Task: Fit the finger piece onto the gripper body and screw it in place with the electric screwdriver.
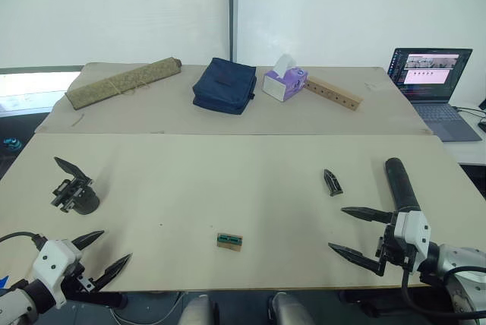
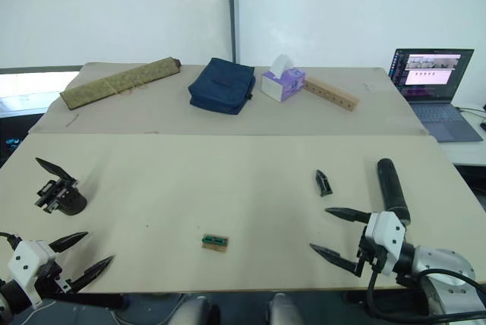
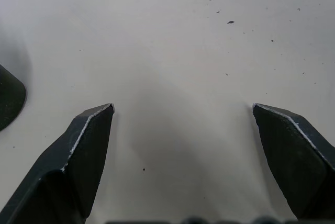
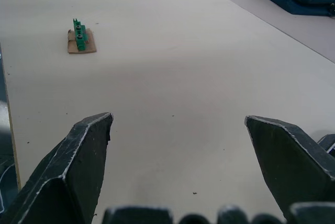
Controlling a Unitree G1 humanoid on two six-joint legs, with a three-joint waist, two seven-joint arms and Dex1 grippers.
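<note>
Both end effectors, left [image 1: 102,252] and right [image 1: 350,231], gape wide and empty over the counter [image 1: 228,188] (the electric screwdriver [image 1: 399,182] has its near end hidden behind the right wrist).

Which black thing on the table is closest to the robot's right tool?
The electric screwdriver, the long black cylinder, lies right beside the right tool. The finger piece is farther, the gripper body much farther.

Table [image 1: 190,188] – smooth matt board; screwdriver [image 1: 399,182] matt black; blue bag [image 1: 225,84] cloth; wood strip [image 1: 332,93] w/ holes; tissue box [image 1: 285,83] – paper.
</note>
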